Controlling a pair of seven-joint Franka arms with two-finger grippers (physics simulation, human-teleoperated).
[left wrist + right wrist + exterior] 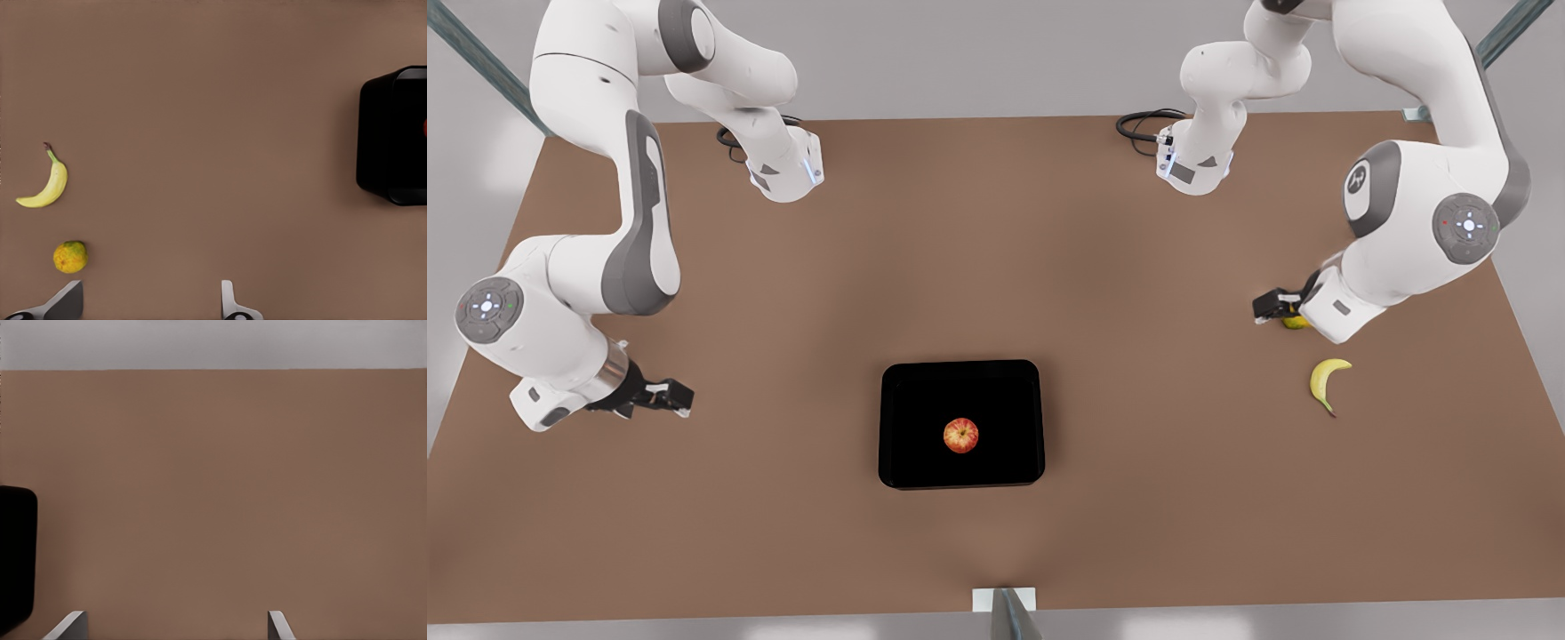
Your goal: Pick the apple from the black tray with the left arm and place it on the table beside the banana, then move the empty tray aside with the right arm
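My left gripper (1272,308) hangs above the table (996,267), its fingers (230,303) spread wide with nothing between them. It sits well off to the front view's right of the black tray (961,425), and just to the tray side of a small yellow-green round fruit (71,257) that peeks out beneath it in the front view. The banana (1328,380) lies on the bare tabletop just beside that fruit, on the side nearer the table's front edge, its curved body apart from the fruit and well apart from the tray.

My right gripper (667,396) hovers on the opposite side, to the front view's left of the tray, at about the height of the tray's far rim. Its fingers (72,627) are likewise parted wide and hold nothing. In its wrist view a rounded corner of the tray shows beyond the fingertips, with brown tabletop stretching on to the pale grey surround.

The tray itself rests flat on the table, roughly midway between my two grippers and toward the front edge. The apple (960,436) sits inside it, upright, near the middle of the tray floor and clear of the raised rim on every side. In the left wrist view a sliver of red shows inside the tray.
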